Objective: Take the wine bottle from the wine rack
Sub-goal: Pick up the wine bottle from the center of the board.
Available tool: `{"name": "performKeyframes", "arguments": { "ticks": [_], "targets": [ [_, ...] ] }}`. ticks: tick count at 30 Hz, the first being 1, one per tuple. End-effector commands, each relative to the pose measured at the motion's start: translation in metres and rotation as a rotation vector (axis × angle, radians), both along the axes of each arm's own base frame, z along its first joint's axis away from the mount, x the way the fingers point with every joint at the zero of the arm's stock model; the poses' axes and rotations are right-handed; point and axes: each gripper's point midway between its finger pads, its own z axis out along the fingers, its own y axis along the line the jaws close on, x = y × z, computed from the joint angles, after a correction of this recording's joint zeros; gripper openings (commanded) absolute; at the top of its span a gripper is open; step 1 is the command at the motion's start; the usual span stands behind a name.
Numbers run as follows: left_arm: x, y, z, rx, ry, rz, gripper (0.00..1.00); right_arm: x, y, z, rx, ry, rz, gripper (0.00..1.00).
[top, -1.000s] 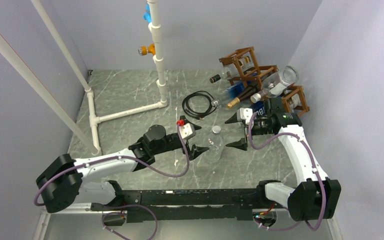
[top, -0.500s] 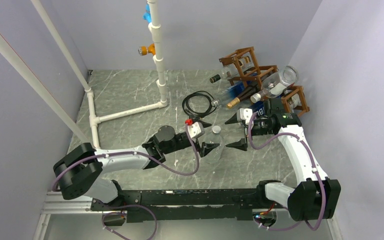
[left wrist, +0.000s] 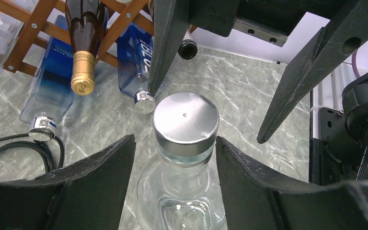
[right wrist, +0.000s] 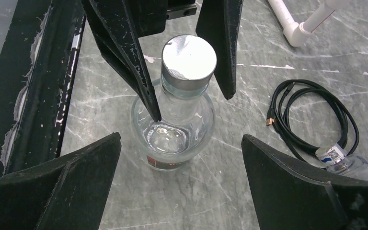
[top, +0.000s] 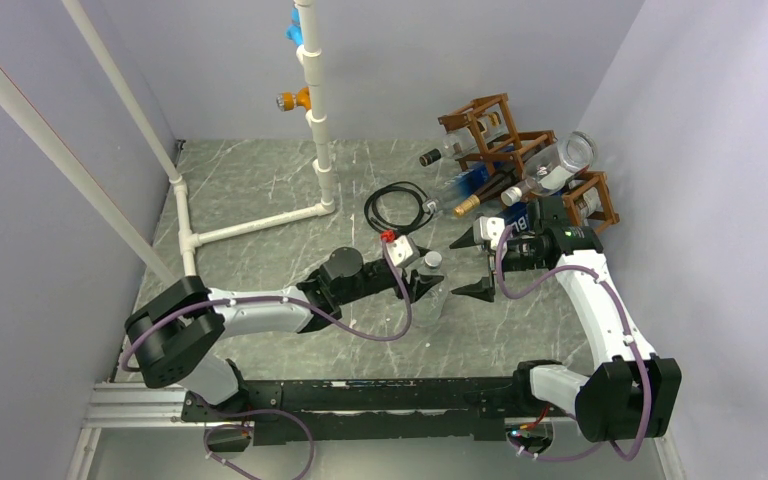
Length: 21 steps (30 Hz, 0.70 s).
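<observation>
Clear bottle (left wrist: 185,120) stood inside parted left pincer (left wrist: 175,138); wine rack (left wrist: 28,31) beyond; right pincer (right wrist: 180,138) opposite, wide apart; both arms outstretched.

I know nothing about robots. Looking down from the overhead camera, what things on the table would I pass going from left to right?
white pipe frame → coiled black cable → clear bottle with a silver cap → wooden wine rack, still loaded with other bottles
</observation>
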Motion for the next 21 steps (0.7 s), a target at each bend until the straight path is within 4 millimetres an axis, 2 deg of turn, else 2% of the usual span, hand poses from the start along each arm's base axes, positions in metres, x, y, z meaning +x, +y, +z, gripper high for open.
{"name": "performKeyframes", "arguments": {
  "ticks": [1, 5, 8, 11, 15, 21],
  "targets": [
    [0.001, -0.011, 0.028, -0.088, -0.019, -0.003, 0.66, 0.004, 0.002, 0.004, 0.025, -0.051, 0.019, 1.00],
    [0.001, -0.014, 0.028, -0.089, -0.020, -0.004, 0.63, 0.005, 0.002, 0.003, 0.025, -0.048, 0.016, 1.00],
    [-0.001, -0.017, 0.028, -0.080, -0.027, -0.014, 0.55, 0.005, 0.002, 0.002, 0.021, -0.049, 0.016, 1.00],
    [-0.003, -0.020, 0.028, -0.063, -0.034, -0.023, 0.35, 0.006, 0.001, 0.002, 0.017, -0.049, 0.014, 1.00],
    [-0.005, -0.016, 0.032, -0.074, -0.044, -0.020, 0.00, 0.006, 0.001, 0.001, 0.013, -0.049, 0.014, 1.00],
    [-0.002, 0.003, 0.057, -0.130, -0.077, 0.044, 0.00, 0.006, 0.000, 0.000, 0.009, -0.052, 0.013, 1.00]
  ]
}}
